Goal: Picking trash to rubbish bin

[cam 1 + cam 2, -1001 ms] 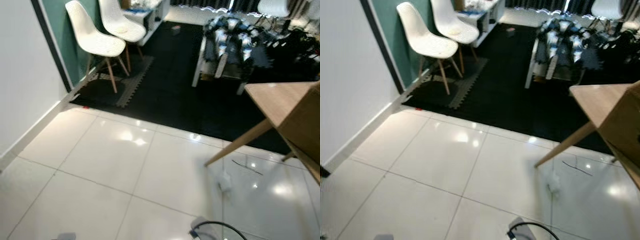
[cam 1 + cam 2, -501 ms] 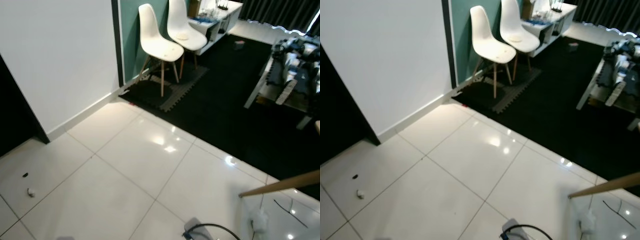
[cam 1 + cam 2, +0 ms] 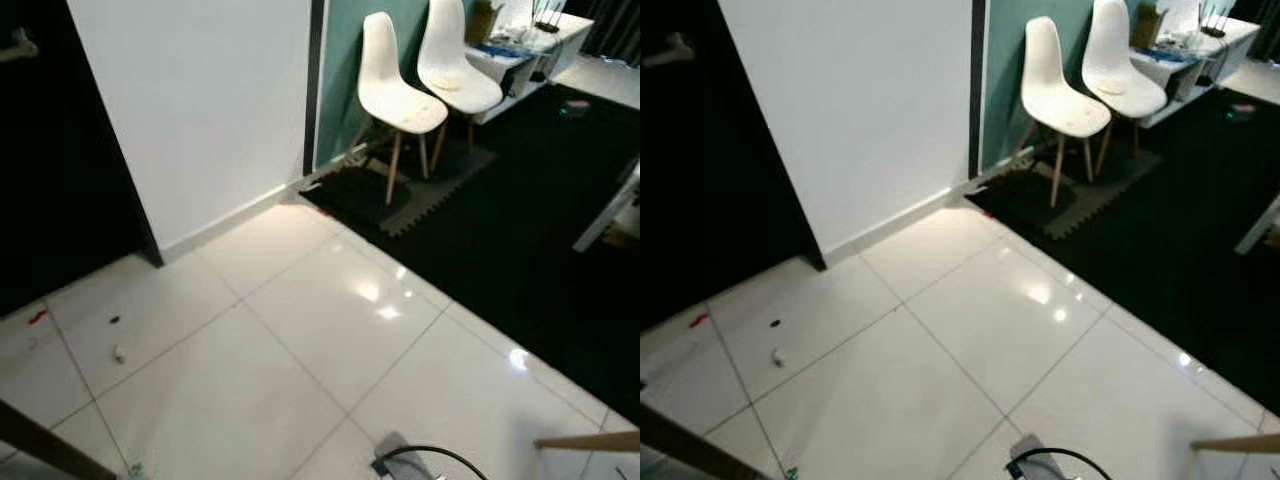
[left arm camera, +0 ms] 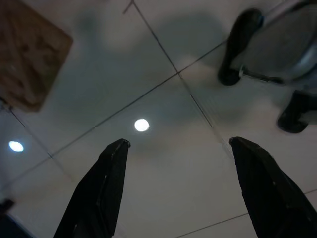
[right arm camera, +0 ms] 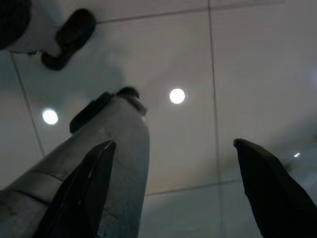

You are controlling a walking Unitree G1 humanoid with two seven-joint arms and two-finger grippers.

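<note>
Small bits of trash lie on the white floor tiles at the left, near a dark doorway: a white scrap (image 3: 120,354), a dark speck (image 3: 114,320) and a red scrap (image 3: 37,316). Both arms hang low over the floor. In the left wrist view my left gripper (image 4: 179,143) is open, with bare tile between its black fingers (image 4: 99,193). The right wrist view has my right gripper (image 5: 174,143) open too, over tile, with nothing between its fingers.
A white wall (image 3: 200,110) ends at a dark doorway (image 3: 60,180) on the left. Two white chairs (image 3: 400,95) stand at the back on a black mat (image 3: 540,230). A wooden leg (image 3: 40,445) crosses the lower left corner and a black cable (image 3: 430,455) lies at the bottom.
The camera has swung to the left: the chairs and black mat slid right, the wooden table left the picture except for one leg, and the doorway and the floor scraps came into view.
</note>
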